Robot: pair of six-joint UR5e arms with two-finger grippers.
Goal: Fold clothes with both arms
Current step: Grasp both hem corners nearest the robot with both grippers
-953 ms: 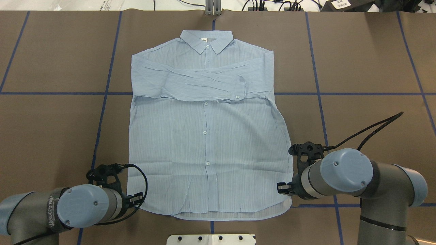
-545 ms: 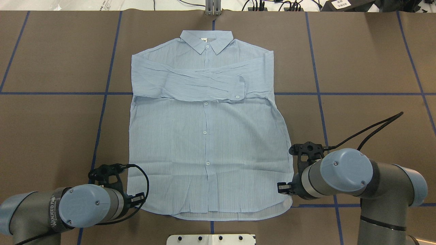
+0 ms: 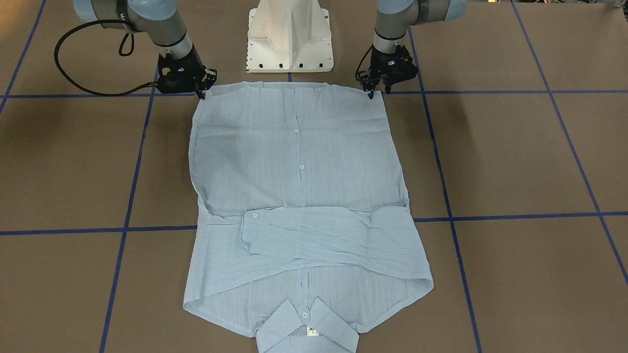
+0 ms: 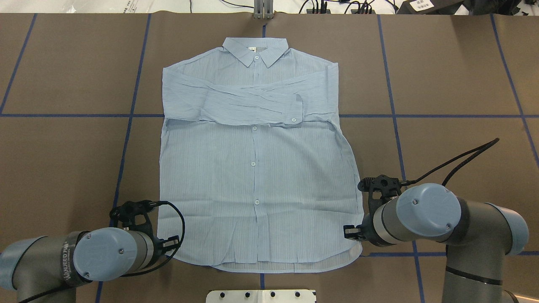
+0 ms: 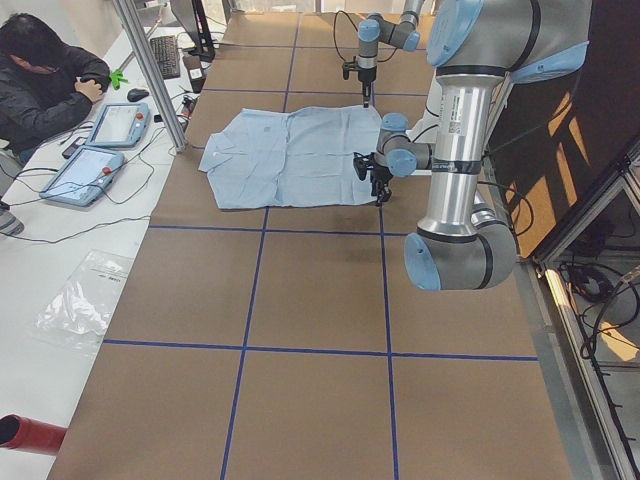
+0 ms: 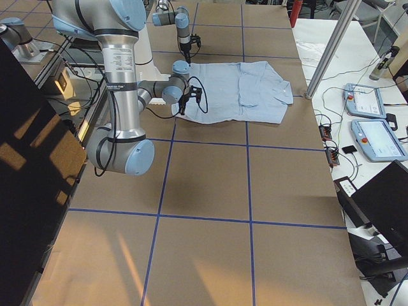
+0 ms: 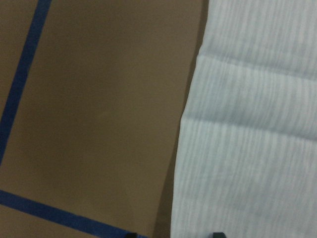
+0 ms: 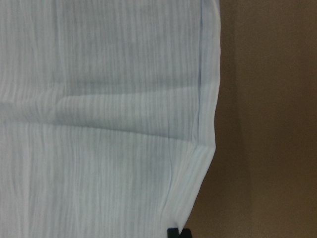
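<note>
- Last second: left gripper (image 3: 376, 91) crept inward toward hem corner of shirt (image 4: 252, 176). Right gripper (image 4: 349, 232) unchanged at opposite corner.
- Reading: both lining up for bottom-up fold; you should count left grasp as not yet made.
- Left jaws apart, straddling hem edge, holding nothing.
- Right: cannot tell whether closed on cloth.
- Shirt flat on table (image 4: 454, 84), buttons up, sleeves (image 4: 252, 105) crossed over chest, collar at far side from robot.
- No container in view.

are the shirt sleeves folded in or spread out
Folded in: both sleeves lie crossed over the chest of the shirt, below the collar.
</note>
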